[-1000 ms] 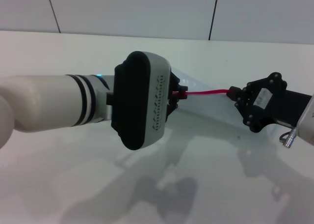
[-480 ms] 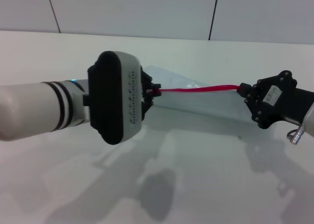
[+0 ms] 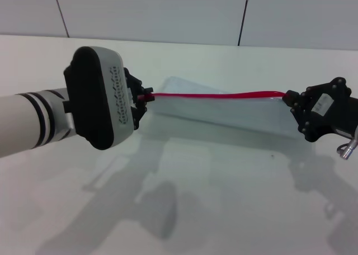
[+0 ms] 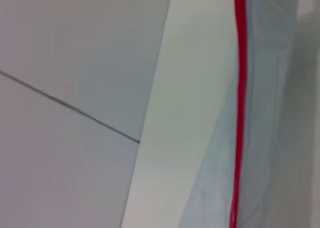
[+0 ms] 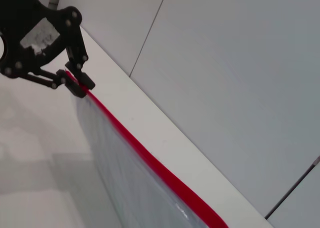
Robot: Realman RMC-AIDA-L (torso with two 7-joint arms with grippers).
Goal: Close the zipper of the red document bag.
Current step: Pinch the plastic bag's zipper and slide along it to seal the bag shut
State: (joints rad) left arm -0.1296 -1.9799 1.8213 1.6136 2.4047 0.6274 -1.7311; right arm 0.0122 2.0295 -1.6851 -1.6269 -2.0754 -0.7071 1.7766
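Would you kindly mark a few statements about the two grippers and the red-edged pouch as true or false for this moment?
1. The left gripper holds one end of the zipper. True.
2. The red document bag lies flat and untouched on the table. False: it is held up between the two grippers, red edge uppermost.
3. The right gripper is at the zipper's other end. True.
4. The right gripper hangs open, well clear of the bag. False: it is shut on the zipper's end.
5. The zipper strip is blue. False: it is bright red.
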